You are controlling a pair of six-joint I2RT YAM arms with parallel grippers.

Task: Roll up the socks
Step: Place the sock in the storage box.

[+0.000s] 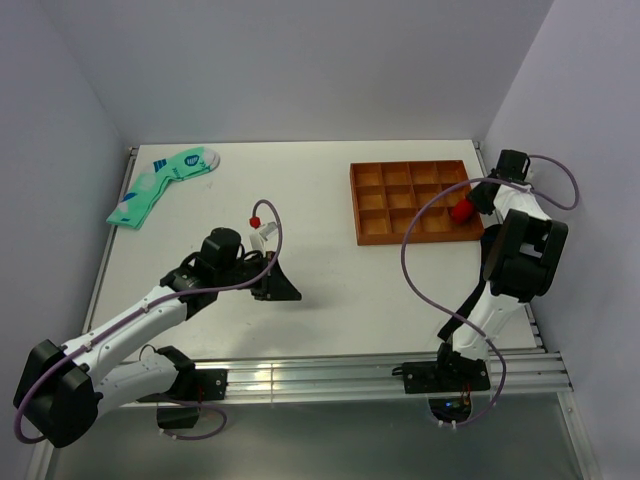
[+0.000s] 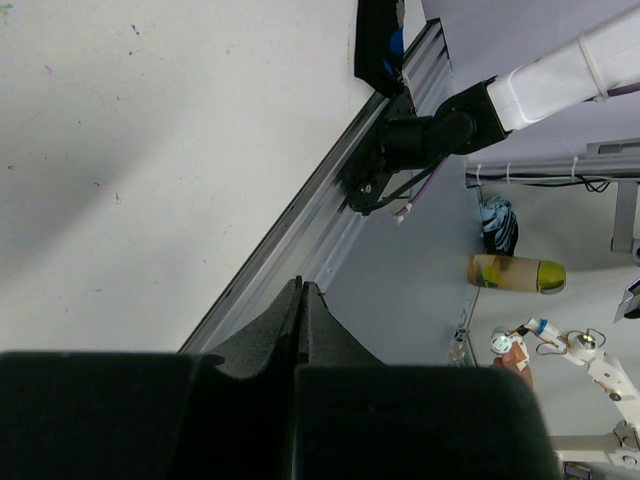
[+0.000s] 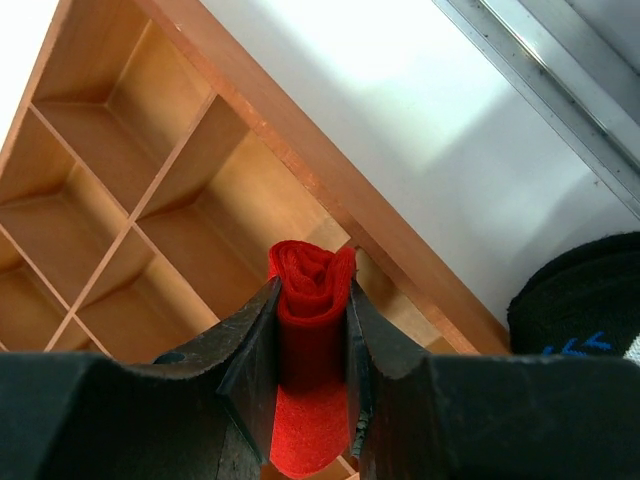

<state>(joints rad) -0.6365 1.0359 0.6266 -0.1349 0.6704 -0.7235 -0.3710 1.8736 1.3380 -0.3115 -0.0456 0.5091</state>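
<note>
The socks (image 3: 310,300) are a tight bright red roll, and my right gripper (image 3: 312,287) is shut on it, one finger on each side. In the top view the red roll (image 1: 461,211) hangs at the right end of the brown compartment tray (image 1: 356,205), with the right gripper (image 1: 468,206) over the tray's right-hand cells. The wrist view shows the roll's end above a cell near the tray's outer wall (image 3: 300,160). My left gripper (image 1: 285,290) sits high over the middle of the table, shut and empty, and its fingertips (image 2: 302,285) are pressed together near the front rail.
A mint-green sock (image 1: 160,185) with blue marks lies at the far left of the table. A black fuzzy object (image 3: 580,295) lies on the table just outside the tray. The metal rail (image 2: 300,230) runs along the table's near edge. Walls close in on three sides.
</note>
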